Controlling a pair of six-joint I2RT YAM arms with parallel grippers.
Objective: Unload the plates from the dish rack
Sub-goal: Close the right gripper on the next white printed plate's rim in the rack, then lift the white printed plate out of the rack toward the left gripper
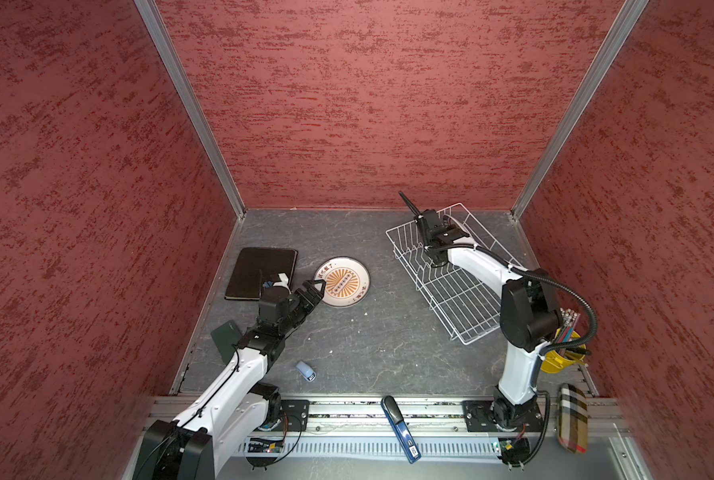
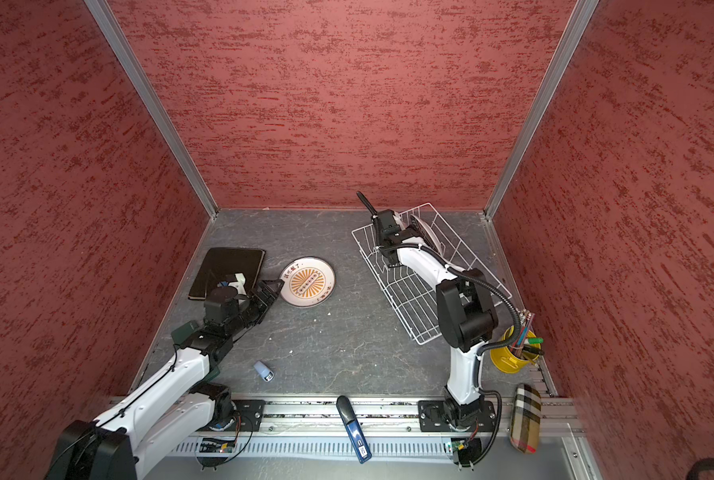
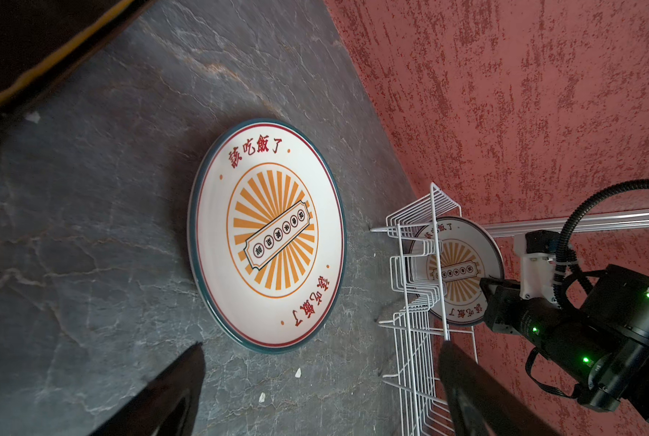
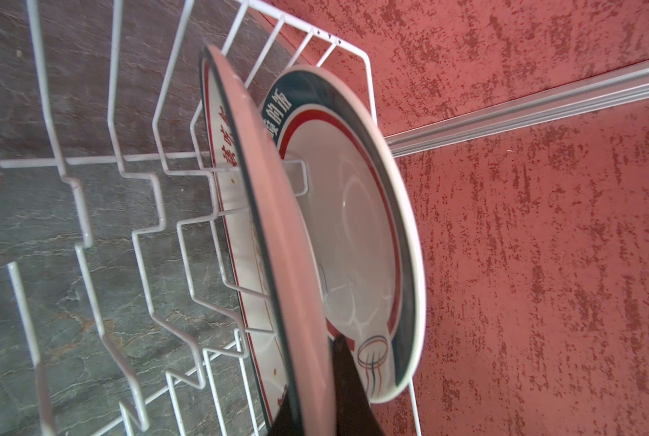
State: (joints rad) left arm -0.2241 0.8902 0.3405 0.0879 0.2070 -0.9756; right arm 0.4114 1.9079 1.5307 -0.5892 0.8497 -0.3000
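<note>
Right wrist: right gripper (image 4: 315, 396) clamps racked sunburst plate (image 4: 274, 226); left gripper (image 3: 321, 344) agape.

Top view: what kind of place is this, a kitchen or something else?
Probably a robot test booth, not a kitchen: two arms bolted to a rail, red panel walls on three sides, a dish rack on a slate-look table.

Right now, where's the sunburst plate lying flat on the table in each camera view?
In a top view: flat sunburst plate, left of centre.
In a top view: same spot.
Left wrist: middle of the picture.
Right wrist: not in it.
Shared landmark: the white dish rack, in all four.
</note>
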